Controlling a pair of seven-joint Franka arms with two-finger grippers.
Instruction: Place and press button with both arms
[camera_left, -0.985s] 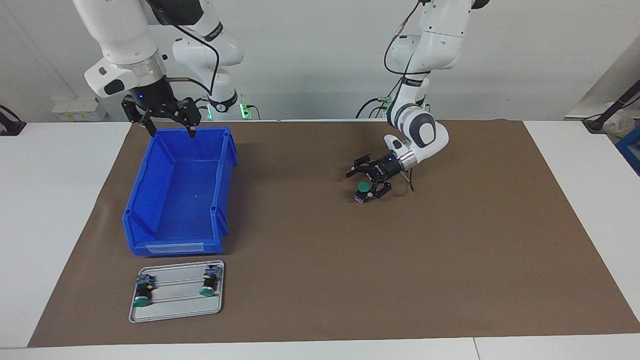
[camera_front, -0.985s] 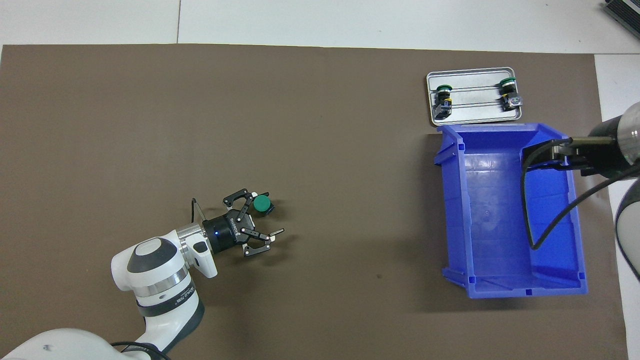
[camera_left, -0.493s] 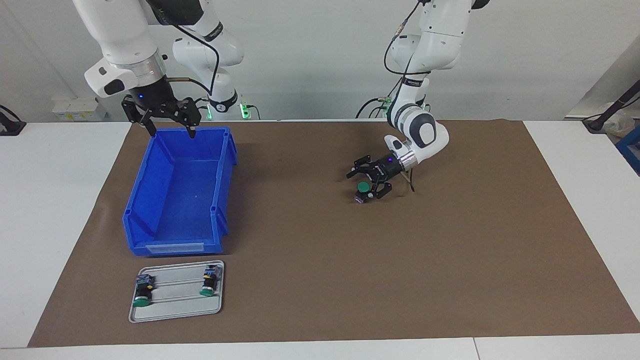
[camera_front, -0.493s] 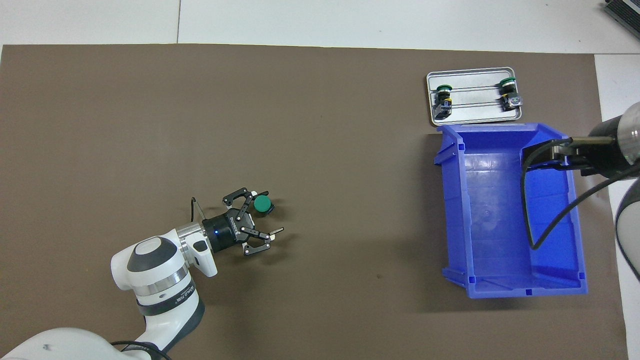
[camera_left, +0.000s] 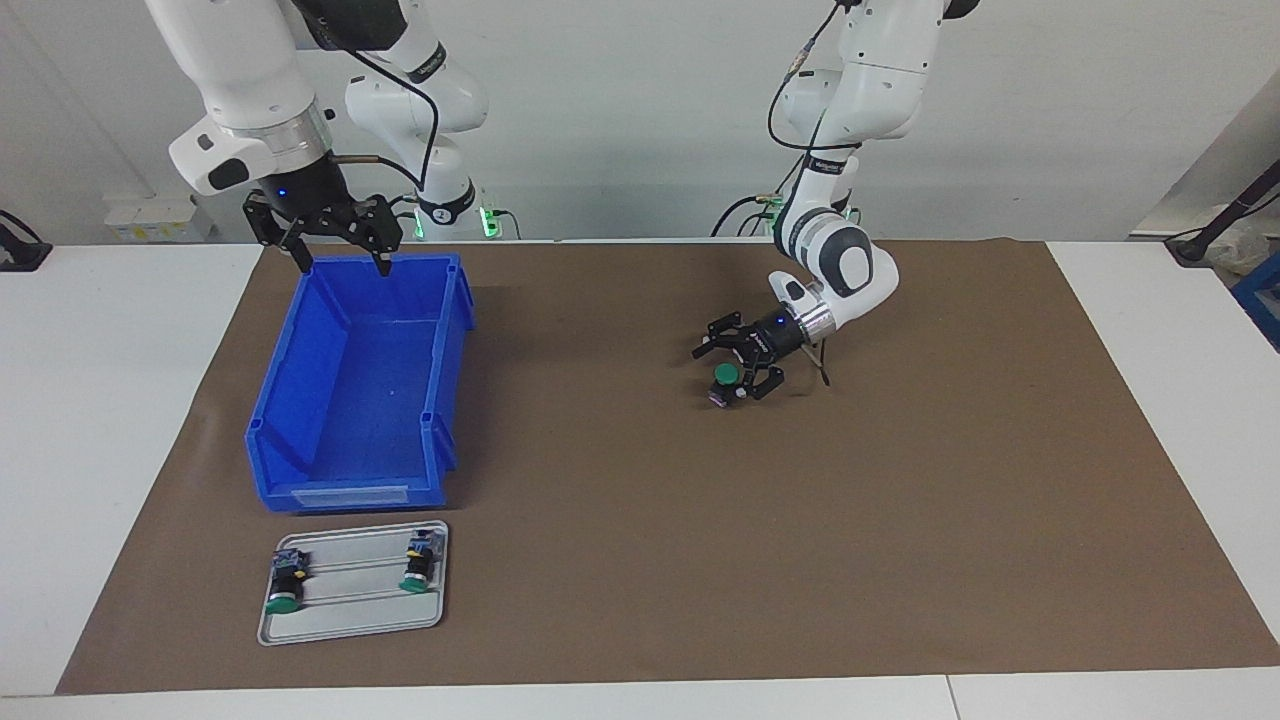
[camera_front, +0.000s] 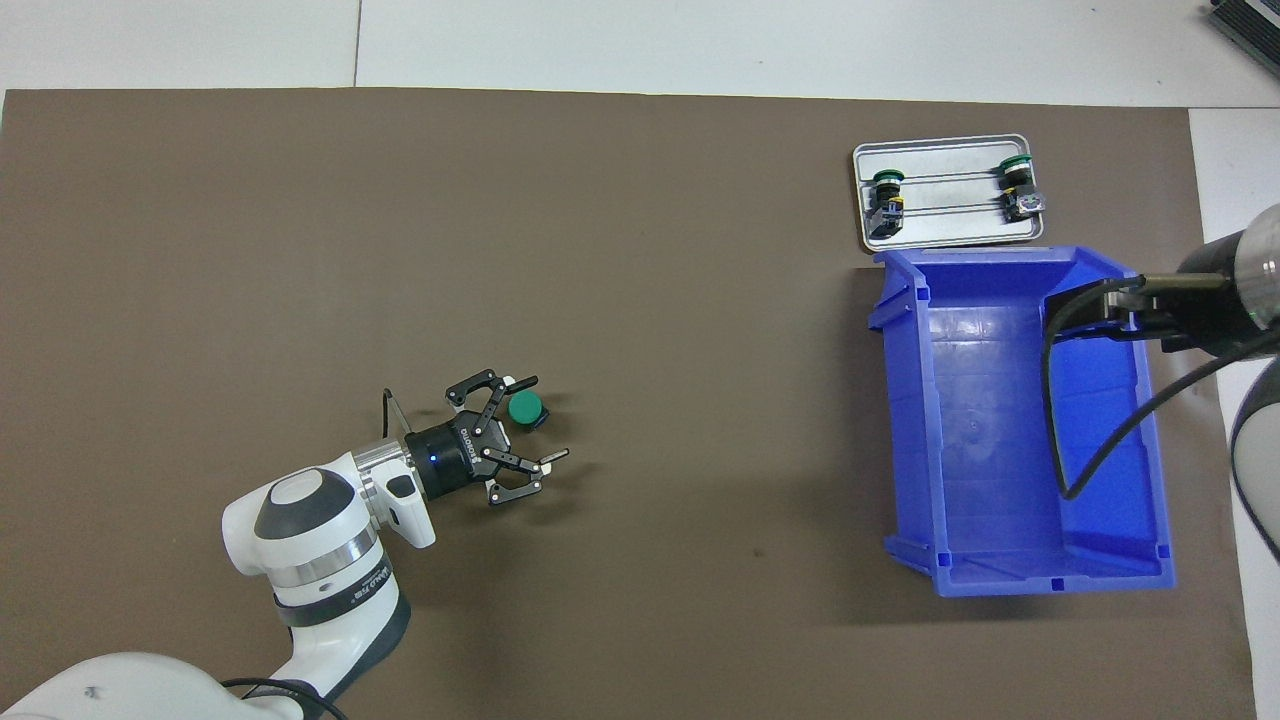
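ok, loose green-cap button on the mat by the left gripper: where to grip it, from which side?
Probably the black body under the cap. The button stands cap-up on the brown mat, between the open fingers of the left gripper, which lies low and nearly level. Close across the body from the sides, leaving the cap free for pressing.

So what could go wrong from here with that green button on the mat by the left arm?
The button stands on the brown mat between the open fingers of the left gripper, with one finger close beside it. Any sideways drift could tip or push it.

Nothing holds the button, so a press from above might topple it.

The right gripper waits, open, over the rim of the blue bin; moving low, it might catch that rim.
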